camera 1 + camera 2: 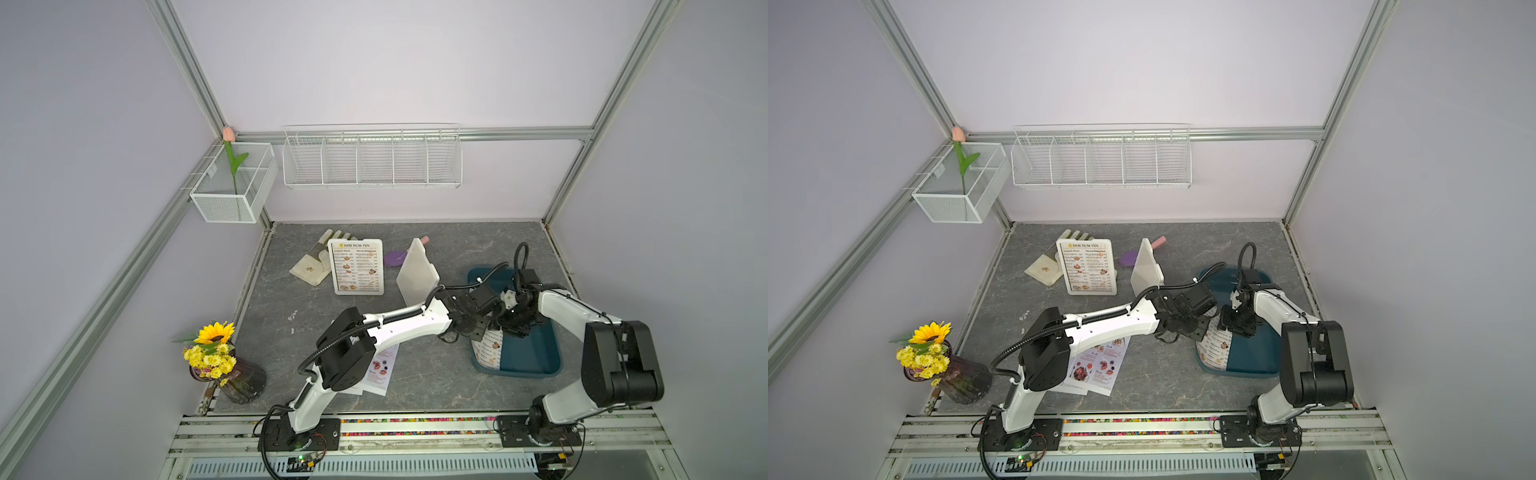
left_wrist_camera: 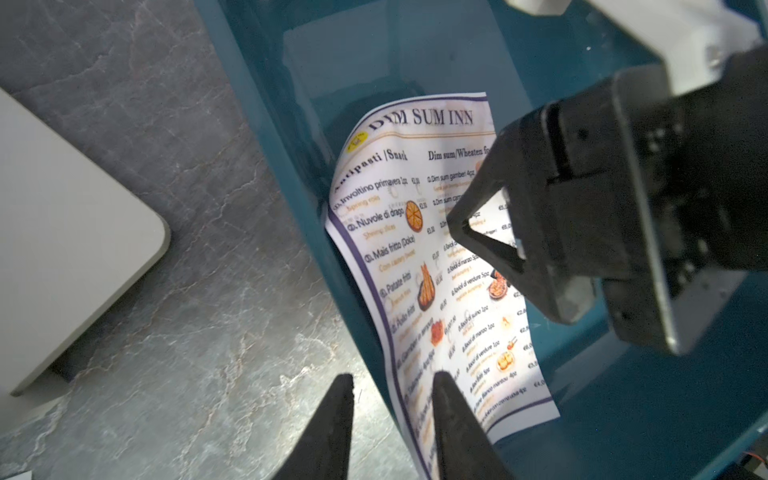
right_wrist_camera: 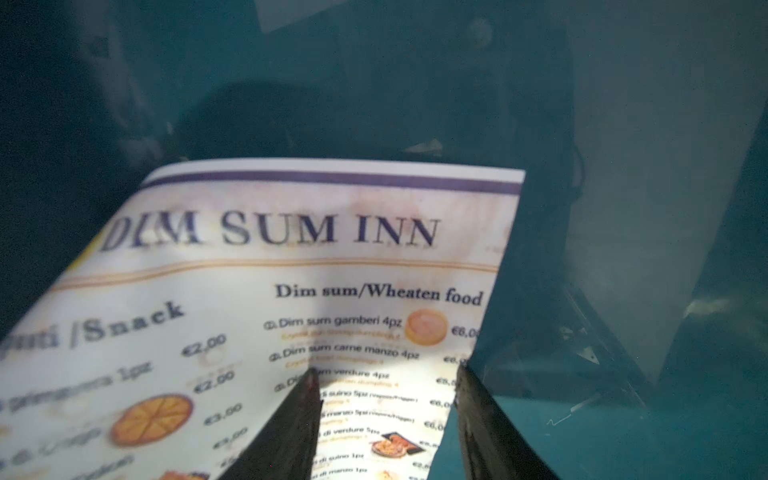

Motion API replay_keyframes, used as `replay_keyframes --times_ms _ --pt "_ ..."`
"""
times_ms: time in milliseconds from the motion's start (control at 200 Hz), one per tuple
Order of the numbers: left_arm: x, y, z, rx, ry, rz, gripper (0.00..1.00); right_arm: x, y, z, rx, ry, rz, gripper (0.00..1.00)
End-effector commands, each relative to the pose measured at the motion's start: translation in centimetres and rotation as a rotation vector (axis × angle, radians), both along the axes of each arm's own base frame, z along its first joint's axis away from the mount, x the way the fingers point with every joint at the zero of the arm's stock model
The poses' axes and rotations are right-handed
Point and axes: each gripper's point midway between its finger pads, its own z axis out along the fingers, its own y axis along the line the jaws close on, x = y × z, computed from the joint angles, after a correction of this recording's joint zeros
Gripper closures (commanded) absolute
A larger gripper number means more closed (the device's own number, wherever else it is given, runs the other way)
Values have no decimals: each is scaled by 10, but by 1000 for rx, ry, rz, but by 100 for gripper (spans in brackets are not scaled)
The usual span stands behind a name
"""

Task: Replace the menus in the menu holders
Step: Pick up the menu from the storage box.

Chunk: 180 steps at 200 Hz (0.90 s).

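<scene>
L gripper [image 2: 395,380]: jaws part open with a narrow gap. They straddle one long edge of the loose menu [image 2: 415,257]; can't tell if the pads touch it.

R gripper [image 3: 385,372]: jaws well apart over the opposite long edge, nothing clamped.

You see this menu face up and curled in the tray [image 1: 536,353] at right, w/ one edge riding up the tray's left wall.

Far centre: filled holder [image 1: 357,266] shows a DIM SUM INN sheet. Just right of it, the second holder [image 1: 417,270] shows a blank white face.

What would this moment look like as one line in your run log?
menu: curled against tray wall | left gripper: open, at its edge | right gripper: open, above it | pickup: not yet done
</scene>
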Motion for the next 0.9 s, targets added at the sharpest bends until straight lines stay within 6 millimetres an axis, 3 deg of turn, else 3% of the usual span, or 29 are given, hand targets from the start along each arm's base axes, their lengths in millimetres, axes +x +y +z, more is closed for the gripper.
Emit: replay_keyframes --times_ms 0,150,490,520,605,750,895 --pt "-4 5 -20 48 12 3 67 -3 4 -5 15 24 -4 45" --pt "-3 6 -20 58 8 3 70 -2 4 -3 13 22 -3 45" --pt "-4 5 4 16 -8 -10 79 -3 -2 4 -11 13 -8 41" --pt "-4 6 6 12 -12 -10 79 7 -3 13 -9 -21 -14 41" --pt "-4 8 9 10 -16 -9 81 10 -6 25 -5 -55 -28 40" --pt "-4 7 16 -4 -24 -10 81 13 -17 39 -22 -93 -58 38" --pt "-3 7 19 -8 -27 -11 82 12 -35 35 -46 -94 -121 38"
